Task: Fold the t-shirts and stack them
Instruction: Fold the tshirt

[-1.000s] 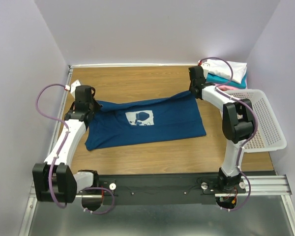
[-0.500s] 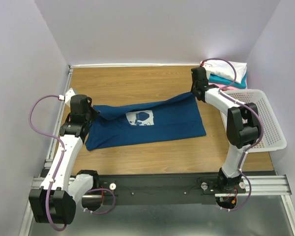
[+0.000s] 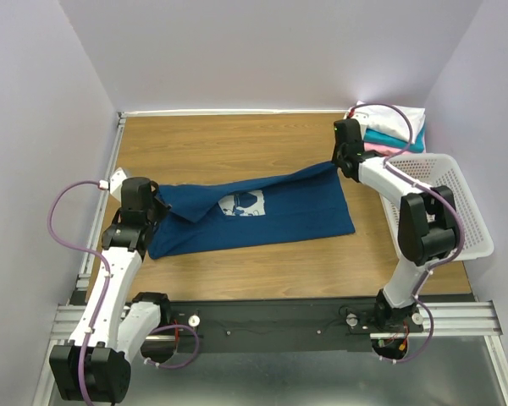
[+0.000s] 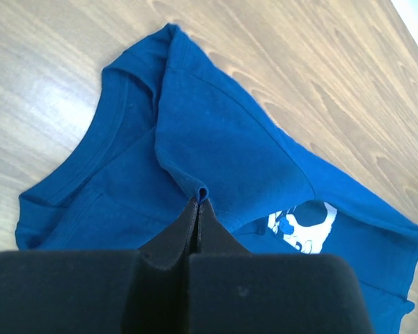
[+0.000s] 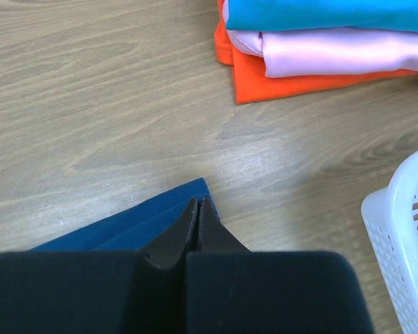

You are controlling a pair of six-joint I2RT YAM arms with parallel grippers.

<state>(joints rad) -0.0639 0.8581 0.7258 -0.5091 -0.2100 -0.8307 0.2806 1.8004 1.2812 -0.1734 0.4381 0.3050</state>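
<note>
The navy blue t-shirt [image 3: 262, 216] with a white mouse print [image 3: 240, 203] lies spread across the table's middle. My left gripper [image 3: 152, 203] is shut on a fold of its left shoulder part [image 4: 200, 191], lifted over the collar. My right gripper [image 3: 342, 162] is shut on the shirt's far right corner [image 5: 195, 191]. The far edge is raised between both grippers. A stack of folded white [image 3: 402, 118], teal [image 3: 398, 138], pink and orange-red t-shirts sits in the far right corner; the teal, pink and orange-red ones [image 5: 299, 76] show in the right wrist view.
A white perforated basket [image 3: 457, 211] stands at the right edge, close to my right arm; its rim [image 5: 404, 223] shows in the right wrist view. Purple walls enclose the wooden table [image 3: 237, 139] on three sides.
Both grippers have moved toward the near side with the shirt's far edge, folding it over the print. The left arm has drawn back.
</note>
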